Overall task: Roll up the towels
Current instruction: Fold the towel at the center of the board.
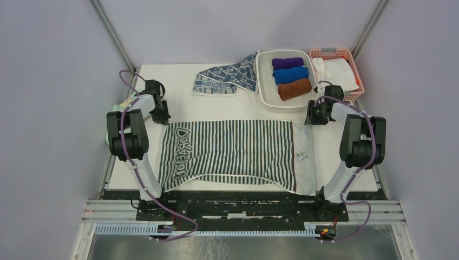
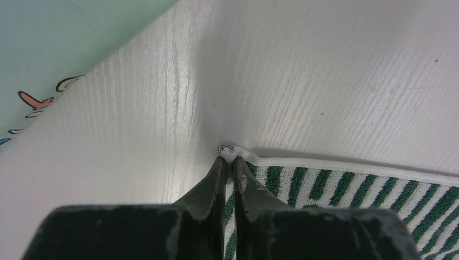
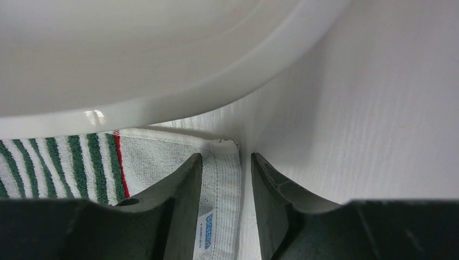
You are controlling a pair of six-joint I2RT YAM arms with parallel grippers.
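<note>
The dark green-and-white striped towel [image 1: 233, 151] lies spread flat across the table, its white lettering at the left end. My left gripper [image 1: 161, 116] is at the towel's far left corner. In the left wrist view the left gripper [image 2: 228, 160] is shut on that corner, and a nub of white hem [image 2: 231, 150] pokes out past the tips. My right gripper [image 1: 311, 116] is at the far right corner. There the right gripper [image 3: 226, 157] stands open astride the white labelled hem [image 3: 222, 184], with a gap on its right side. The blue-grey patterned towel [image 1: 227, 78] lies flat at the back.
A white basin [image 1: 265, 86] holding purple, blue and brown rolls stands just behind the right gripper, and its rim [image 3: 162, 103] looms close above the fingers. A pink basket [image 1: 352, 59] sits at the back right. A mint-green cloth [image 2: 54, 43] lies left of the left gripper.
</note>
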